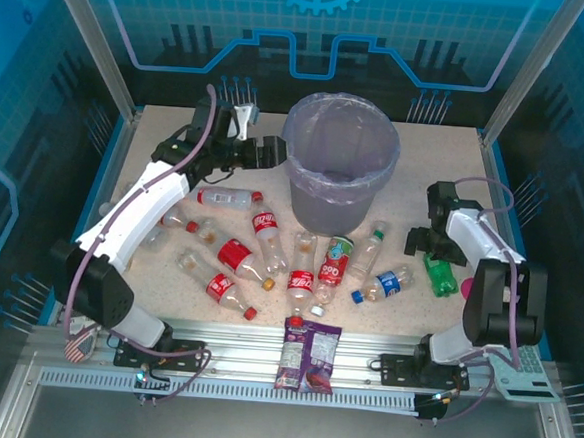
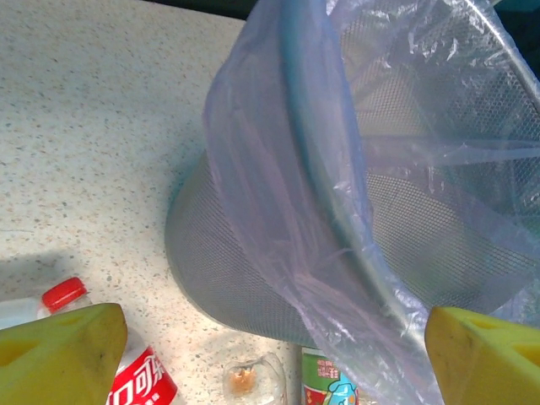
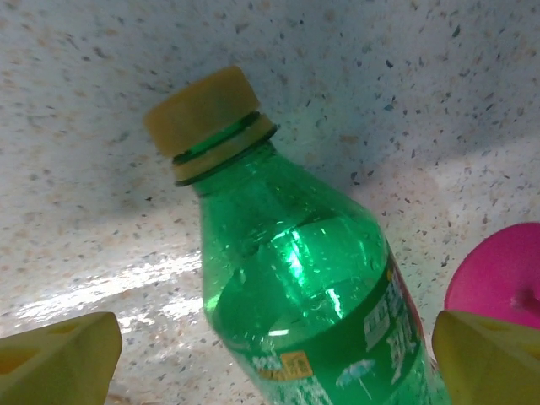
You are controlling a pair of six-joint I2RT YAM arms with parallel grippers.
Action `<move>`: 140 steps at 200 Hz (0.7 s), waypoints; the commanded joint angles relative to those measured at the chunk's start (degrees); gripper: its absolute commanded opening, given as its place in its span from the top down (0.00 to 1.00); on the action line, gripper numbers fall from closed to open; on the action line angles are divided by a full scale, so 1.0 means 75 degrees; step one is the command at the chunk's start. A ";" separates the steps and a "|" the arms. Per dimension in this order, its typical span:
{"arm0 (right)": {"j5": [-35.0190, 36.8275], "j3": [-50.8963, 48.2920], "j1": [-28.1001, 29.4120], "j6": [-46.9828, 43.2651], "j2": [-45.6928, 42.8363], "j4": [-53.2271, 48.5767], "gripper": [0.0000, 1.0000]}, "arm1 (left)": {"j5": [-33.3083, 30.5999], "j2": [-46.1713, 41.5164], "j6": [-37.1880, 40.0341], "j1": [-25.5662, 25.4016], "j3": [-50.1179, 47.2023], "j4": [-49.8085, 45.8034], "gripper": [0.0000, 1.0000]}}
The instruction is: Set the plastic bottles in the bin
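The left gripper (image 1: 269, 149) hovers beside the bin (image 1: 319, 196) rim, jaws spread and empty; the right gripper (image 3: 274, 354) straddles a green bottle (image 3: 295, 278) lying right of the bin, jaws spread, apparently poised to grasp.

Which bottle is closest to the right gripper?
The green-tinted bottle with the yellow cap, lying alone at the far right; the right gripper hangs open over it.

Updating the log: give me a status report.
Left end effector open, by bin rim. Right end effector open, astride green bottle. Other bottles lie on table before bin. Packet at near edge.
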 commanded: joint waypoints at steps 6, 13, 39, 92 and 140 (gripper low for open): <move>0.0001 0.0075 -0.0149 0.0126 0.0244 0.0195 0.04 | 0.0308 0.0188 0.0077 -0.0111 0.0387 -0.0371 0.08; -0.0017 0.0085 -0.0149 0.0126 0.0330 0.0261 0.05 | 0.0318 0.0228 0.0089 -0.0123 0.0377 -0.0354 0.08; -0.0072 0.0126 -0.0161 0.0091 0.0658 0.0472 0.08 | 0.0425 0.0314 0.0084 -0.0134 0.0288 -0.0289 0.07; -0.0277 0.0240 -0.0082 -0.0007 0.1126 0.0665 0.23 | 0.0447 0.0264 0.0139 -0.0127 0.0029 -0.0007 0.07; -0.0300 0.0502 0.0032 -0.0038 0.0639 0.0465 0.43 | 0.0508 0.0151 0.0121 -0.0135 -0.0195 0.0210 0.06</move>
